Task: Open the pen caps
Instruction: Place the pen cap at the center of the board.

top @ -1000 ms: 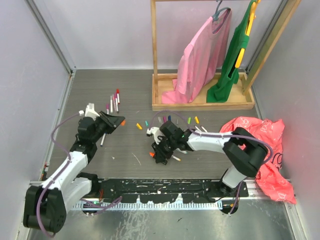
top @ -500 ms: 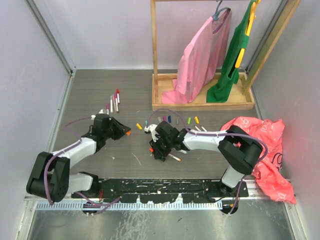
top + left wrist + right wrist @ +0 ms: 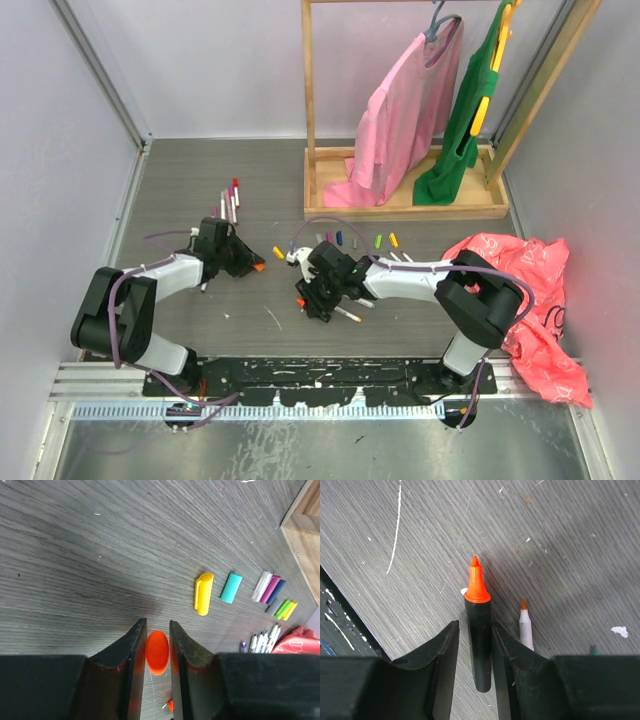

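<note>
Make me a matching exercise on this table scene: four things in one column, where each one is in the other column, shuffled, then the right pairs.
Things:
1. orange cap
2. black marker with orange tip
3. yellow cap
4. pink shirt

Places:
A. hanging on the wooden rack
B. between the fingers of the left hand
C. lying on the table beside the teal cap
D. between the fingers of the right hand

Pairs: 1-B, 2-D, 3-C, 4-A
</note>
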Action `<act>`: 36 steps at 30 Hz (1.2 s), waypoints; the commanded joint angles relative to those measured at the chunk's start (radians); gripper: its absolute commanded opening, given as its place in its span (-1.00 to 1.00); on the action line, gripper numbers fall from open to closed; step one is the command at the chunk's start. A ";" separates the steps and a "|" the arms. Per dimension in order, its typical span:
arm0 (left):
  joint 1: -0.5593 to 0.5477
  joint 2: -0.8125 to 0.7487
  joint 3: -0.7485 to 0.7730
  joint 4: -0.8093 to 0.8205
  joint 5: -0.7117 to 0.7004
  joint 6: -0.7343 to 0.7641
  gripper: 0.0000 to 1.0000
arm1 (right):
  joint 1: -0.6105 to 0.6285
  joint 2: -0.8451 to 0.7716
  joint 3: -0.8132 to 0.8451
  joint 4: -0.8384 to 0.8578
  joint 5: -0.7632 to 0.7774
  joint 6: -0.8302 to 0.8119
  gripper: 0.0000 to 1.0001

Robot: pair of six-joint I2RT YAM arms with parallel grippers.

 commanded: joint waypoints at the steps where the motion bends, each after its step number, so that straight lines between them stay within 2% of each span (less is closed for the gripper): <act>1: -0.004 0.014 0.045 -0.011 0.032 0.002 -0.45 | 0.005 -0.001 0.040 -0.014 0.029 -0.019 -0.20; 15: -0.004 0.005 0.043 -0.016 0.024 -0.001 -0.16 | 0.004 -0.095 0.060 -0.030 0.031 -0.067 0.23; 22: -0.003 -0.037 0.046 -0.047 -0.015 0.008 -0.07 | -0.007 -0.132 0.066 -0.036 -0.001 -0.087 0.25; 25: -0.004 -0.076 0.050 -0.082 -0.047 0.022 0.11 | -0.018 -0.160 0.075 -0.045 -0.031 -0.110 0.25; 29: -0.003 -0.122 0.056 -0.116 -0.076 0.044 0.22 | -0.060 -0.184 0.111 -0.106 -0.114 -0.181 0.25; 36: -0.003 -0.177 0.085 -0.169 -0.121 0.114 0.34 | -0.192 -0.257 0.186 -0.313 -0.432 -0.485 0.28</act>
